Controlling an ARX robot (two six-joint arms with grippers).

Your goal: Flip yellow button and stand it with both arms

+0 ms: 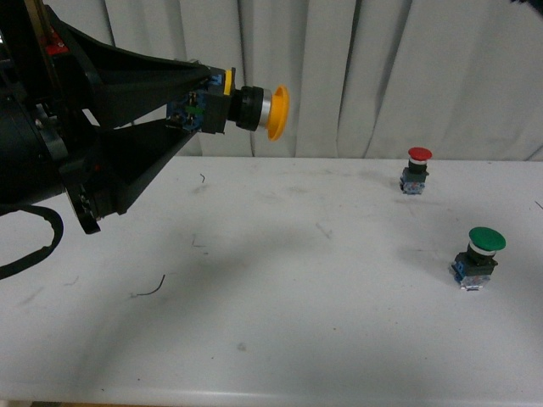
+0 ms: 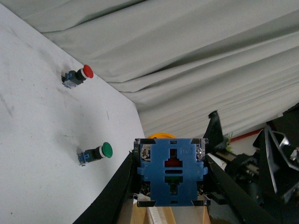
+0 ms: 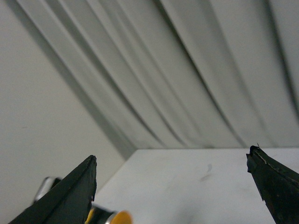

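Hanging in the air above the 10 o'clock part of the table (image 1: 280, 280), the yellow button (image 1: 254, 108) lies horizontal, with its cap facing 3 o'clock in the front view. Its blue contact block is clamped in the left gripper (image 1: 199, 106), which is clenched on it; the left wrist view shows a finger pressed against each side of the block. The right gripper (image 3: 172, 157) is released, its fingers spread wide, with table and curtain visible between them. A red button (image 1: 417, 170) stands cap-up on the table toward 2 o'clock, near the rear edge. A green button (image 1: 479, 257) stands cap-up at 3 o'clock, well apart from the red one. A pale curtain (image 1: 356, 76) hangs behind the table.
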